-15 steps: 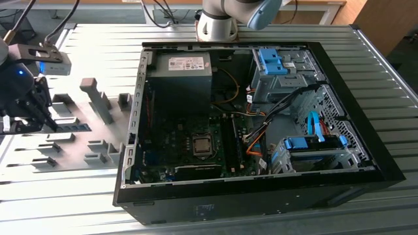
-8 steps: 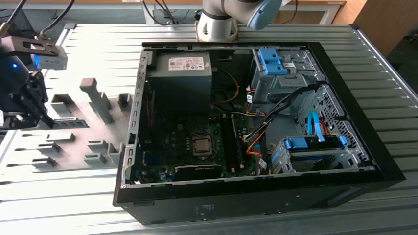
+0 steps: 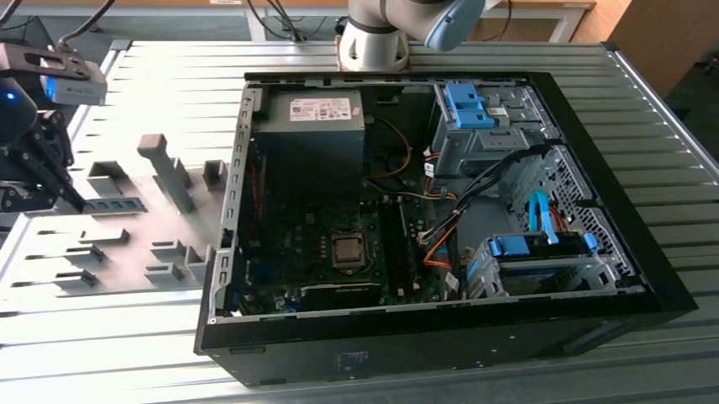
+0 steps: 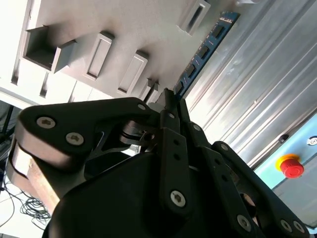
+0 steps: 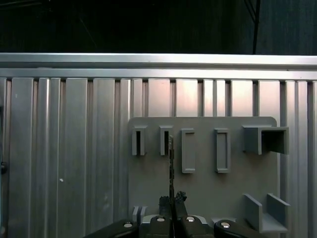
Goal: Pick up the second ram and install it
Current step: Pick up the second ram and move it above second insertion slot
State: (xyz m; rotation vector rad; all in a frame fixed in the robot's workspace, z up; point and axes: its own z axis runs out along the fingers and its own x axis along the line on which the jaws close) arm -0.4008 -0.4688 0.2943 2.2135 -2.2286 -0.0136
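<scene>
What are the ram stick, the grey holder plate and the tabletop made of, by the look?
The second ram: matte blue-green circuit board carrying black chips. Grey holder plate: probably plastic, maybe printed; dull even grey, blocky slots. Table: ribbed metal, likely aluminium, going by its silvery sheen.

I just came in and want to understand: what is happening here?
The robot arm's gripper has its jaws shut on the long, thin blue-green memory stick, holding it over the grey slotted plastic holder plate on the metal table. The open black computer case stands apart, toward the exterior view's right.
</scene>
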